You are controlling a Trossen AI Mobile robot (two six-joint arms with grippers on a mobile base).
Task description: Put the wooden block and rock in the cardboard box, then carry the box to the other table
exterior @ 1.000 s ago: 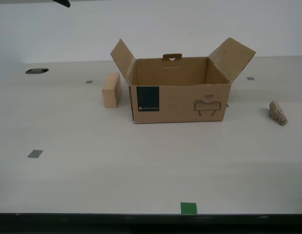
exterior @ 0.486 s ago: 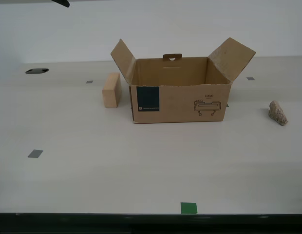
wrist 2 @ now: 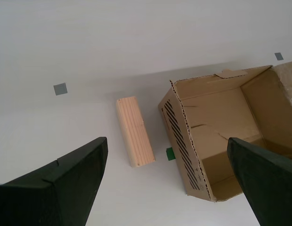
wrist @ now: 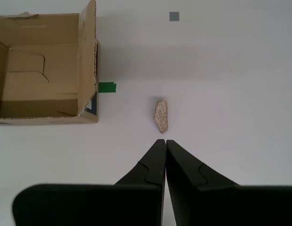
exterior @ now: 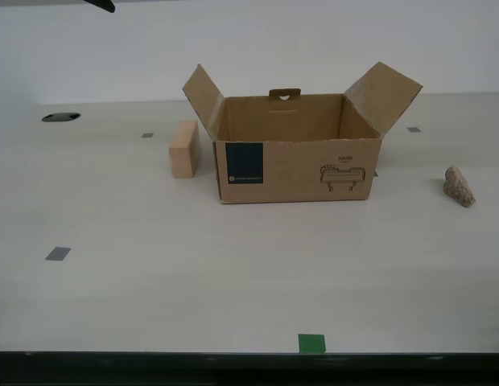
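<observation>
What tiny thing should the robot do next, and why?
Probably lower my second claw onto the wooden block. Its fingers are spread wide with nothing between them, and the block lies on the table just beside the open cardboard box. My first claw is shut, so it cannot take the rock yet.

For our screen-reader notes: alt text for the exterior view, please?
An open cardboard box stands flaps-up on a pale table, a wooden block beside it toward the view's left and a rock apart toward the right.

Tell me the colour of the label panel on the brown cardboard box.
Dark blue, on the brown cardboard box's front face; clearest in the exterior view.
</observation>
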